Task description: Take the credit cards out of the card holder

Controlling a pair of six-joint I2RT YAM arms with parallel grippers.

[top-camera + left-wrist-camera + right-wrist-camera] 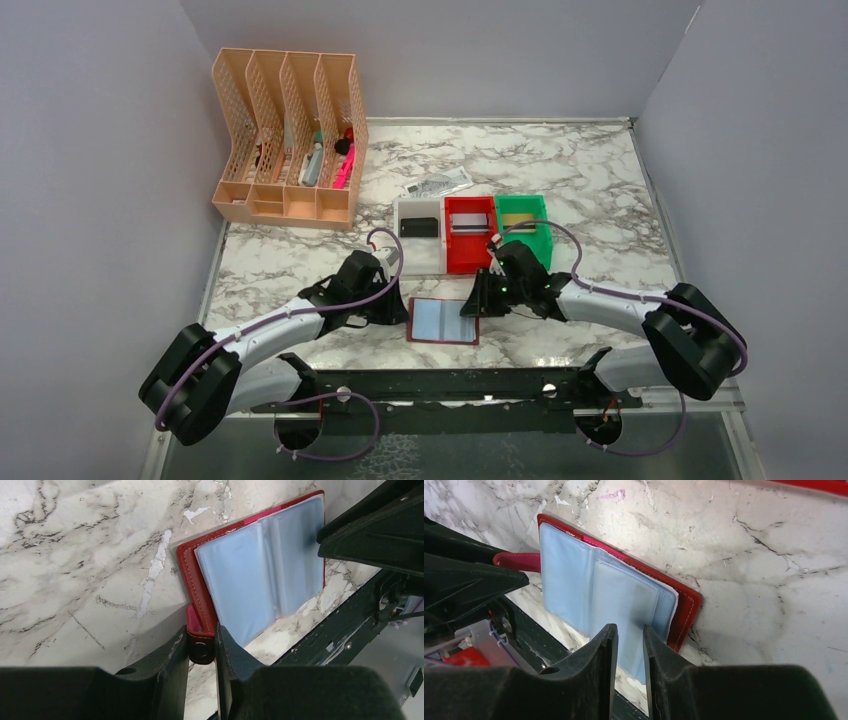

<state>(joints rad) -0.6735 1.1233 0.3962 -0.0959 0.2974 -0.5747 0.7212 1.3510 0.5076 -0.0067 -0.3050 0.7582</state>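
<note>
Card holder (443, 321) is seen lying open and flat on the marble table (620, 200), low in the middle of the top view, between the two grippers; its maroon cover is turned down and its bluish-clear sleeves (589, 587) are turned up. The small side tab (201, 647) at the holder's edge is seen within the left gripper (201, 645), whose jaws are not yet closed against both faces of the tab, at the bottom centre of the left wrist view. The right gripper (626, 645) is placed at the opposite edge of the holder. Its jaws are held only a narrow gap apart, and a corner of the sleeves is seen within that gap. Whether the plastic is actually pinched cannot be told.

Three small bins are lined up side by side just above the holder in the top view. A black card (418, 227) is seen in the white bin (420, 258), a pale card (470, 222) in the red bin (470, 262), and what appears to be a gold-orange card (518, 222) in the green bin (540, 245), though the last is too small to be made out surely. A white printed tag (438, 183) is laid flat just above the bins, and a peach desk organiser (290, 140) is stood at the upper left of the frame.
</note>
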